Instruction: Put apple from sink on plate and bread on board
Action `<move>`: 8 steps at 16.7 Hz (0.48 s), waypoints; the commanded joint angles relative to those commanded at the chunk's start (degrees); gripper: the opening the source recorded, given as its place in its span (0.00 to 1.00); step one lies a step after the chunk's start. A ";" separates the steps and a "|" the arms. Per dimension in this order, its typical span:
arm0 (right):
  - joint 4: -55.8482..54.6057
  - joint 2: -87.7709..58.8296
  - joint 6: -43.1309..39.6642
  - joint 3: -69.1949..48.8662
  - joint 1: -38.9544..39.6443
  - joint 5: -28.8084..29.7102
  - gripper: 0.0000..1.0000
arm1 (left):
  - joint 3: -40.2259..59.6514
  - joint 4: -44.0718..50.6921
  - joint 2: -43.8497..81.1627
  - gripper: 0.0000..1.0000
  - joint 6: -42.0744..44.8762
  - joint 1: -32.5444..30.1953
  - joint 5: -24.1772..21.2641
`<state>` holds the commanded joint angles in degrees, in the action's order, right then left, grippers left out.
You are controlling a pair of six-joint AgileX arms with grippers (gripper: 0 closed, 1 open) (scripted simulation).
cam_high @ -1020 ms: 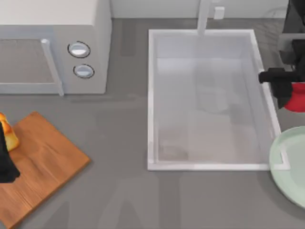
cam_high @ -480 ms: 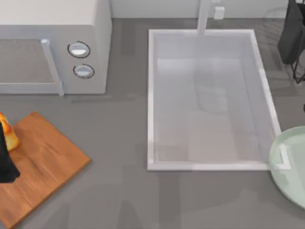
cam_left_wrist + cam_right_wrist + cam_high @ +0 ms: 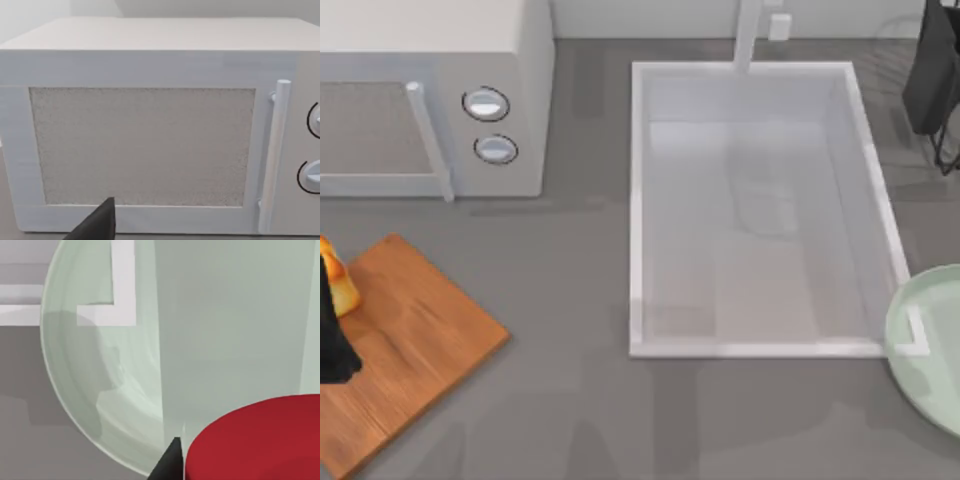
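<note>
The grey worktop is seen with open room along its lower edge and in the strip between the microwave, set at the top left, and the sink, whose pale rim runs from the top centre down past the middle. The sink basin lies bare, with the faucet post at its far short side. The board is laid askew at the left edge, partly cut off by it, well apart from the sink. The plate is placed at the right edge, its rim overlapping the sink's lower right corner. The bread rests on the board's upper left corner, just beside the dark left gripper; whether its jaws are open cannot be told. In the right wrist view, the apple is seen close over the plate, beside 1 dark fingertip; the state of those jaws cannot be told. A dark rack is seen at the top right edge.
</note>
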<state>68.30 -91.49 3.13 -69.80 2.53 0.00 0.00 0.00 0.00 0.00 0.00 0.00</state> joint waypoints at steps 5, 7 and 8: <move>0.00 0.00 0.00 0.00 0.00 0.00 0.53 | 0.00 0.00 0.00 1.00 0.00 0.00 0.00; 0.00 0.00 0.00 0.00 0.00 0.00 0.68 | 0.00 0.00 0.00 1.00 0.00 0.00 0.00; 0.00 0.00 0.00 0.00 0.00 0.00 0.75 | 0.00 0.00 0.00 1.00 0.00 0.00 0.00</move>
<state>68.30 -91.49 3.13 -69.80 2.53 0.00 0.00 0.00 0.00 0.00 0.00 0.00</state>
